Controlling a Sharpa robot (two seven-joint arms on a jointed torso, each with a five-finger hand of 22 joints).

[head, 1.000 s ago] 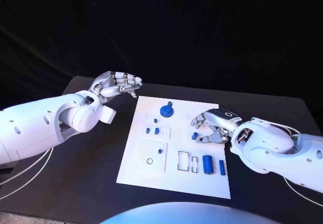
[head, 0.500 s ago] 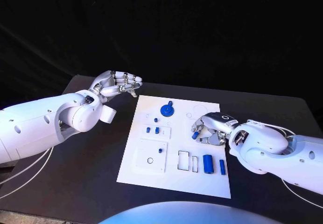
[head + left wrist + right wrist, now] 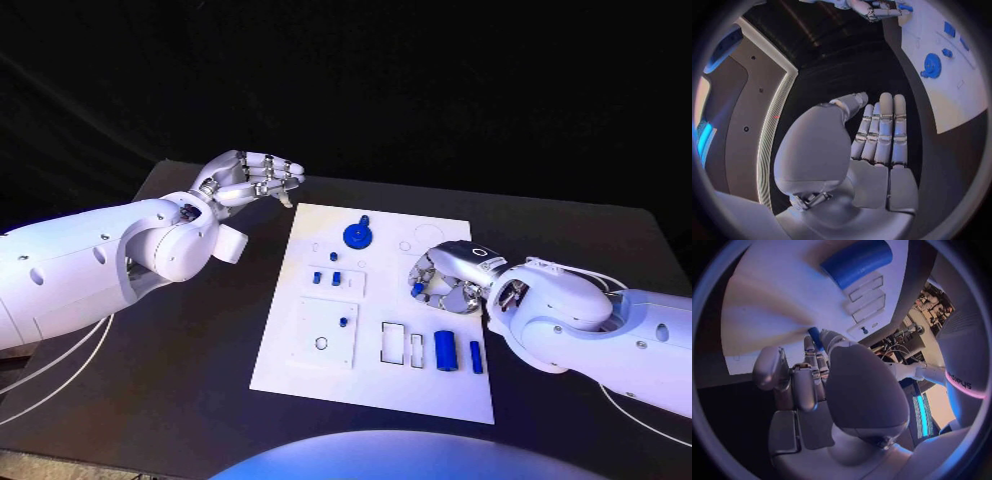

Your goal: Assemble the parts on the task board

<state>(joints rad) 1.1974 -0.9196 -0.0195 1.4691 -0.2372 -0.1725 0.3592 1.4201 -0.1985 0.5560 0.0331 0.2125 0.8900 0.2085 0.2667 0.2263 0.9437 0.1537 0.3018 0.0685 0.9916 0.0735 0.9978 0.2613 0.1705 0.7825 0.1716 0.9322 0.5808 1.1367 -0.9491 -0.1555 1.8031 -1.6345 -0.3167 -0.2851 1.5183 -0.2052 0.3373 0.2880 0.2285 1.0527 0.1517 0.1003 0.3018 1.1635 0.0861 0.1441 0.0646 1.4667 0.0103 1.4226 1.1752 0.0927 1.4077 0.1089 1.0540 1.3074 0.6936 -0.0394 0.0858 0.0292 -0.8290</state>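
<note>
The robot's left arm reaches in from the left, its left hand [image 3: 248,180] raised with the palm down, fingers [image 3: 881,131] held close together and loosely curled, holding nothing. The right arm comes in from the right, bent at the wrist; its right hand [image 3: 450,278] is turned downward with fingers [image 3: 807,380] curled in.
</note>
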